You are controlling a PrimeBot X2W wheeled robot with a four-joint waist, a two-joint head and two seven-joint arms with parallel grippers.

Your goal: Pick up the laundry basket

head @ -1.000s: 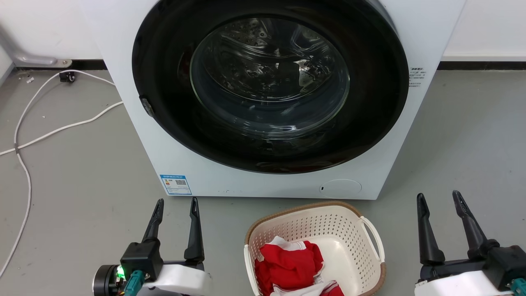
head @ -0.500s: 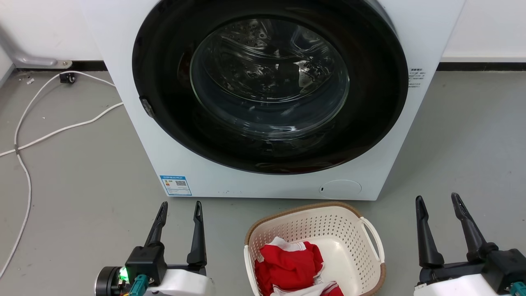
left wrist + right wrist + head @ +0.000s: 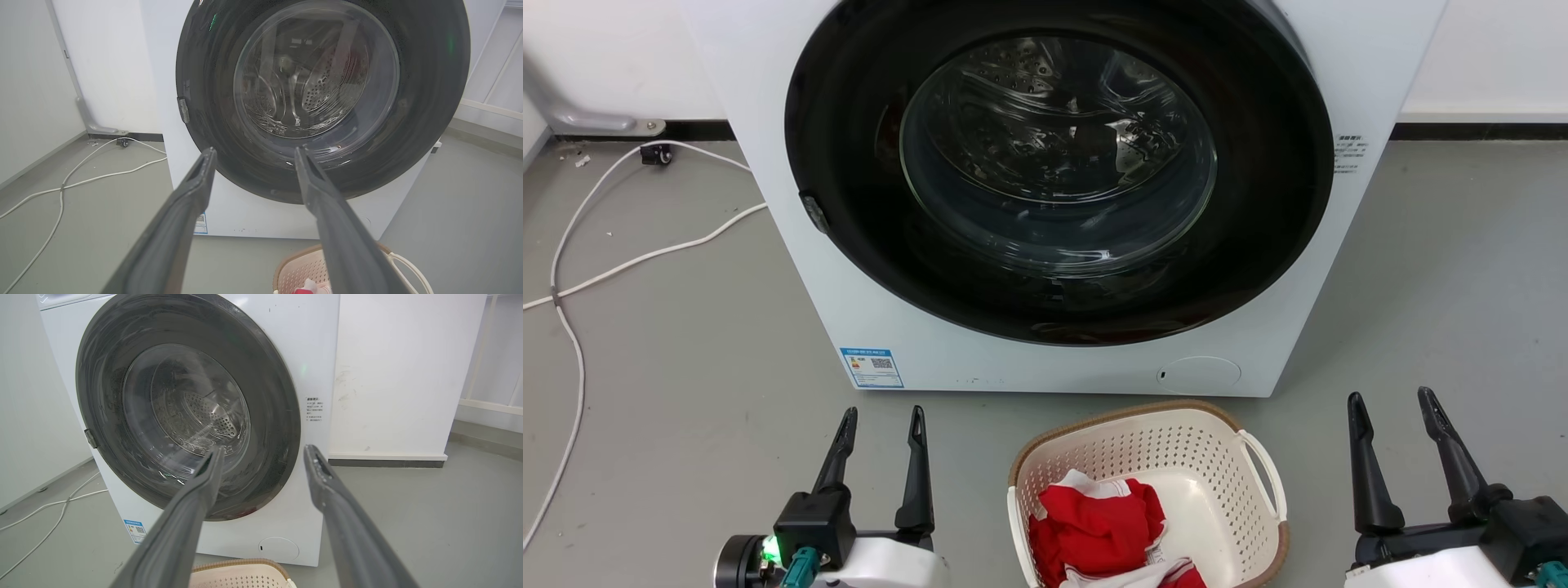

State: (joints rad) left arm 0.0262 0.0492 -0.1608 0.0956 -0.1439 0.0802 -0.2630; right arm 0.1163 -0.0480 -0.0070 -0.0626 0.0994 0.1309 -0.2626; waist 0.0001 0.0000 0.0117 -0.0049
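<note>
A white front-loading washer [image 3: 1045, 204] with a dark round door stands on a smooth grey floor [image 3: 686, 367], backed by a white wall [image 3: 1494, 49] with a dark baseboard [image 3: 1478, 131]. The laundry basket [image 3: 1143, 445] sits on the floor just in front of the washer and holds a red cloth [image 3: 1094, 523]. A white cable [image 3: 572, 269] trails over the floor left of the washer. The left gripper [image 3: 883, 415] and the right gripper [image 3: 1389, 398] hover before the washer on either side of the basket, fingers spread, holding nothing.

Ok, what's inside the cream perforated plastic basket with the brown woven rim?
Crumpled red and white cloth fills the left and near part of the cream perforated basket; its right floor is bare. Anything beneath the cloth is hidden.
</note>
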